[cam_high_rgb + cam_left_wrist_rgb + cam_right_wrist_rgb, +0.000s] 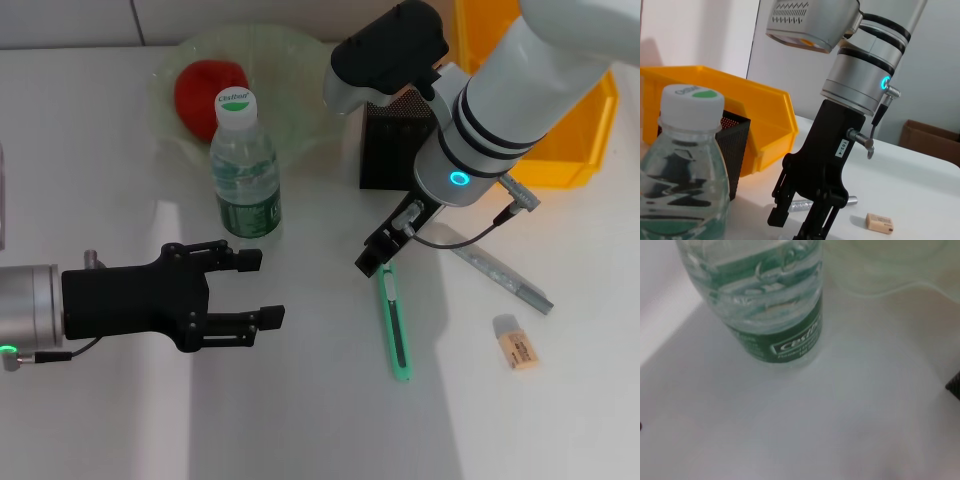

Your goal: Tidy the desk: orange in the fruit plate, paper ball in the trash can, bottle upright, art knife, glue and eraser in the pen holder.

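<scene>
My right gripper (372, 258) hangs fingers-down at the upper end of the green art knife (397, 325), which lies flat on the white desk. In the left wrist view the right gripper (795, 225) shows a gap between its fingers. The silver glue stick (500, 270) and the tan eraser (517, 342) lie to its right. The black mesh pen holder (392, 150) stands behind it. The water bottle (245, 170) stands upright. A red round fruit (208, 92) lies in the pale green fruit plate (290, 60). My left gripper (262, 290) is open and empty, below the bottle. Paper ball and trash can are out of view.
A yellow bin (565, 130) stands at the back right, beside the pen holder. The right arm's white body reaches over the holder and bin. The right wrist view shows the bottle (770, 300) and the plate's rim (890, 282).
</scene>
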`<state>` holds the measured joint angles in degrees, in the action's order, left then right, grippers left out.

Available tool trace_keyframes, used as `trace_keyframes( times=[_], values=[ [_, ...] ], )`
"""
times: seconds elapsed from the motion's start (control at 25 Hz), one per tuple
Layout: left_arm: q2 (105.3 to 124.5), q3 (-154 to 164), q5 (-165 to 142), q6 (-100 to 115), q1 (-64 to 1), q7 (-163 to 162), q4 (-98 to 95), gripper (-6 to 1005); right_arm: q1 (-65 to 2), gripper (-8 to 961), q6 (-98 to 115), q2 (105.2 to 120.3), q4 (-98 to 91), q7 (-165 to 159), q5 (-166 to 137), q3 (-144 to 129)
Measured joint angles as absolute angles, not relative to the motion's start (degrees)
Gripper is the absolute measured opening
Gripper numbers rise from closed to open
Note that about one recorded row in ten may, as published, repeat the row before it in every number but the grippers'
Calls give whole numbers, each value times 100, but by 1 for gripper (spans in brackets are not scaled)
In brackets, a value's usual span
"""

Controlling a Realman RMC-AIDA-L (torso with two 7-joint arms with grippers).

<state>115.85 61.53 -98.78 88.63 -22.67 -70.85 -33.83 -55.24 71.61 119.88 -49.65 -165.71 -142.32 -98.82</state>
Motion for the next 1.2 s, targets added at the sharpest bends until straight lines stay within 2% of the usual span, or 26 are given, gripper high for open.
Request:
trace_keyframes(
  times=[0.04, 0.92, 1.2],
  values=[
    [11585, 6143, -9908, 8861, -2287, -7087, -3368, 783, -5521, 600, 7164, 11988, -4967, -16607, -14229, -9933],
    [11619, 6117, -9967, 8771, -2371, -7092, -3349, 783, -5473, 595, 7111, 11988, -4970, -16725, -14129, -10182],
    [11629, 6117, -9967, 8771, -2390, -7099, -3349, 783, -5462, 514, 7134, 11988, -4961, -16724, -14129, -10188]
  ],
)
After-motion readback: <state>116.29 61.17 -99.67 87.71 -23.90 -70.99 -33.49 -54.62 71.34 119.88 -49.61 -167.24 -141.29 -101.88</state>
